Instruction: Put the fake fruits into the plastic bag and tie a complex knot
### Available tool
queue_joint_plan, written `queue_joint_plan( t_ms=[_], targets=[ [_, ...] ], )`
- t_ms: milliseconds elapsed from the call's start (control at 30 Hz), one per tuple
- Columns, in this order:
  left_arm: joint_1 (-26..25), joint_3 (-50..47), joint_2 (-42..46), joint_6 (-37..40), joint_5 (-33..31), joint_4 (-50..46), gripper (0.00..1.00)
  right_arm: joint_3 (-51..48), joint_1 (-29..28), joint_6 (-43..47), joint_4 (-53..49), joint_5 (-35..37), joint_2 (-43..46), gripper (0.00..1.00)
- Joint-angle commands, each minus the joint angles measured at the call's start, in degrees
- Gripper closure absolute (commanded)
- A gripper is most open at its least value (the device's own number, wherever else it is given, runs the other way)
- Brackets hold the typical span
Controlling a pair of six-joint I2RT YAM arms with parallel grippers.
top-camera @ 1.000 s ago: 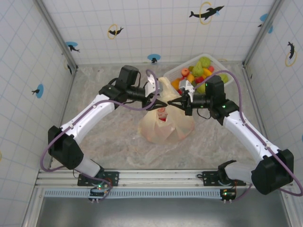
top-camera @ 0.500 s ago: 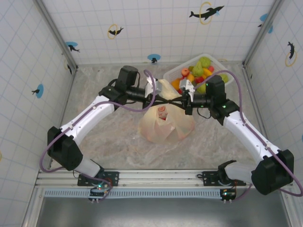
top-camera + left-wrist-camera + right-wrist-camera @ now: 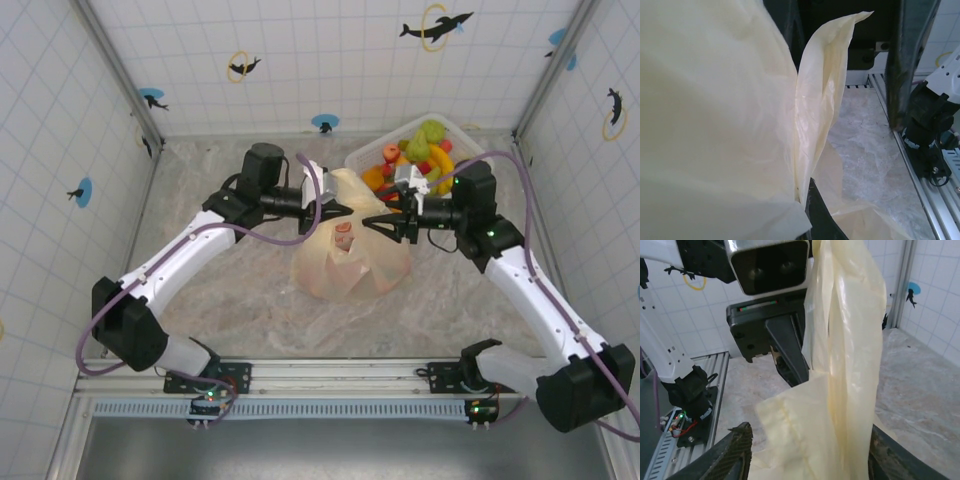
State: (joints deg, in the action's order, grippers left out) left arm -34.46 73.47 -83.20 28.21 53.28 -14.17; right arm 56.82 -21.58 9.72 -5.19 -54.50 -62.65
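The left gripper [image 3: 345, 211] is reaching in from the left at the top of a thin, translucent cream-yellow plastic bag [image 3: 350, 268]. Seen from above, its jaws are tapering to a single point on the film. In the left wrist view one dark finger [image 3: 817, 222] is showing at the bottom, and a tall flap of the cream-yellow plastic bag [image 3: 822, 100] is running straight down into it, so this gripper is pinching the film.

The right gripper [image 3: 372, 221] is facing it from the other side, just beside it, with its tip at the same raised part of the bag. In the right wrist view its two fingers [image 3: 737, 452] are standing apart at the lower corners with a thick fold of the bag [image 3: 850, 340] bunched between them. Whether they are pressing on that fold, I cannot tell. The left gripper [image 3: 790, 365] is pointing down into the film directly opposite.

Below both grippers the bag is spreading into a wide, rumpled skirt that is resting on the marbled grey table [image 3: 220, 290], roughly midway between the arms. A small red patch [image 3: 344, 233] is showing near its top; fruit or print, I cannot tell.

Behind the right gripper, glossy red, orange, yellow and green fake fruits [image 3: 420, 150] are lying heaped in a white rectangular basket [image 3: 462, 130] in the far right corner, apart from the bag.
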Motion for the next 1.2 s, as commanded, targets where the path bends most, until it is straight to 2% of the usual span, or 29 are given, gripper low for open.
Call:
queue_joint_plan(
  t_ms=[0,133,233,467,567,700,967,1167],
  targets=[
    [-0.39,-0.66,1.08,-0.22,-1.00,2.32,1.00,3.97,1.60,-5.38,0.71,3.32,2.96,0.36],
    [-0.79,-0.72,0.87,0.91,-2.74,2.31,1.00,8.70,4.68,-17.85,1.72,7.58,1.24,0.33],
    [-0.97,-0.74,0.94,1.53,-3.34,2.33,1.00,13.63,4.35,-20.87,-2.67,11.74,-1.88,0.33],
    [-1.26,-0.57,0.97,2.19,-4.38,2.36,1.00,22.23,0.10,-19.01,-11.77,17.66,-10.46,0.23],
    [-1.37,-0.49,0.84,2.40,-5.27,2.34,1.00,27.40,-1.33,-17.12,-18.82,20.56,-14.42,0.21],
    [-1.45,-0.44,0.84,2.89,-6.32,2.35,1.00,32.40,-3.05,-14.70,-26.65,20.93,-17.49,0.19],
    [-1.63,-0.81,1.18,3.84,-8.72,2.28,1.00,29.46,-5.90,-8.80,-29.73,16.67,-14.86,0.10],
    [-1.86,-1.57,2.16,5.09,-9.29,2.33,1.00,26.53,-6.61,-4.99,-31.20,15.87,-13.07,0.08]
  ],
)
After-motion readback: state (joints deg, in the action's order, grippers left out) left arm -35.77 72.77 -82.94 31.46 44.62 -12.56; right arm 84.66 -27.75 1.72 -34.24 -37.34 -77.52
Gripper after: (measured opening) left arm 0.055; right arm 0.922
